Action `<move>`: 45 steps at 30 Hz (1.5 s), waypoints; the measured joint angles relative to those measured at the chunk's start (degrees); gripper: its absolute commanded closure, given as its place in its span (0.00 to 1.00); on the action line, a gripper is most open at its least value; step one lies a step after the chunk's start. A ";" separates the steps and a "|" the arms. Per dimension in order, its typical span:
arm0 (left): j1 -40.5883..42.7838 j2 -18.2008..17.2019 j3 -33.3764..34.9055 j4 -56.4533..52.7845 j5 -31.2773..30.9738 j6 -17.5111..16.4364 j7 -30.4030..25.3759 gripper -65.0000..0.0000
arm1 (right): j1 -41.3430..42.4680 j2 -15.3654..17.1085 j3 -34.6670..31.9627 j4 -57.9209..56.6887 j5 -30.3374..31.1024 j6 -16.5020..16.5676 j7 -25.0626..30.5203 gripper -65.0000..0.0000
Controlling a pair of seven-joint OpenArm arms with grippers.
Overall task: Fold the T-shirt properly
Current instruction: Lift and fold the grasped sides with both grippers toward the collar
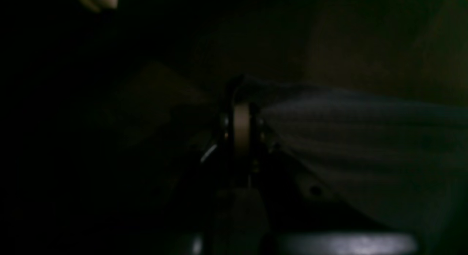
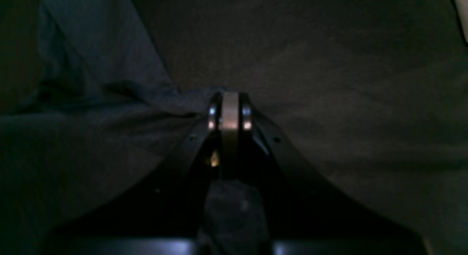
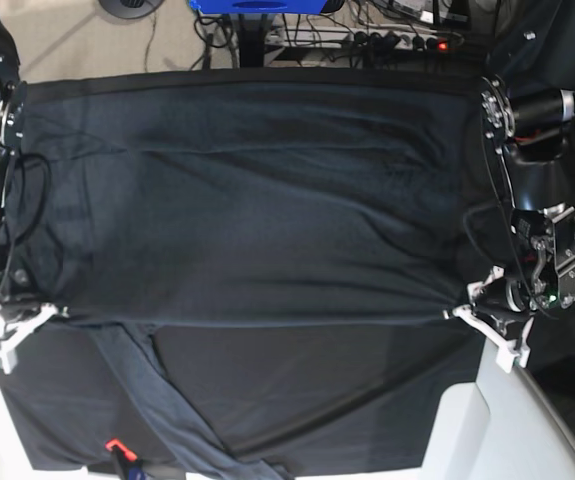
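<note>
Two grippers are seen at opposite ends of one stretched fold line in the base view. The T-shirt (image 3: 257, 210) is spread across the black tablecloth (image 3: 367, 400) and covers most of the upper and middle table. Its near edge is drawn into a taut, nearly straight line running from side to side. A long sleeve (image 3: 157, 400) trails from the left part of that line toward the near table edge.

The left gripper (image 3: 459, 312) is placed at the right end of the line in the base view. In the left wrist view its jaws are pressed together, and a ridge of grey knit is pinched at their tip (image 1: 241, 101), the cloth being pulled away to the right. That view is very dark.

The right gripper (image 3: 55, 312) is placed at the left end of the line. In the right wrist view its jaws are closed flush, and bunched shirt fabric is gathered at the tip (image 2: 230, 98), with wrinkles spreading to the left.

A small red and blue object (image 3: 119, 452) is noted by the near edge; it cannot be identified.
</note>
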 measured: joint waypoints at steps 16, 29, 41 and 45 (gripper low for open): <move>10.93 1.75 0.59 10.67 0.04 -0.02 3.74 1.00 | -1.92 1.01 -2.78 -0.04 0.02 -0.26 -4.39 1.00; 16.13 1.75 0.11 20.90 -0.04 -0.22 10.03 1.00 | -3.08 3.26 -2.89 -0.02 0.17 0.15 -4.35 1.00; 20.79 1.60 0.20 26.38 -0.11 -0.44 9.97 1.00 | -9.57 3.17 -2.99 11.98 0.15 0.15 -11.74 1.00; 23.76 1.66 0.22 28.55 0.00 -0.44 11.67 1.00 | -10.47 3.15 -2.97 12.87 0.24 0.15 -13.33 1.00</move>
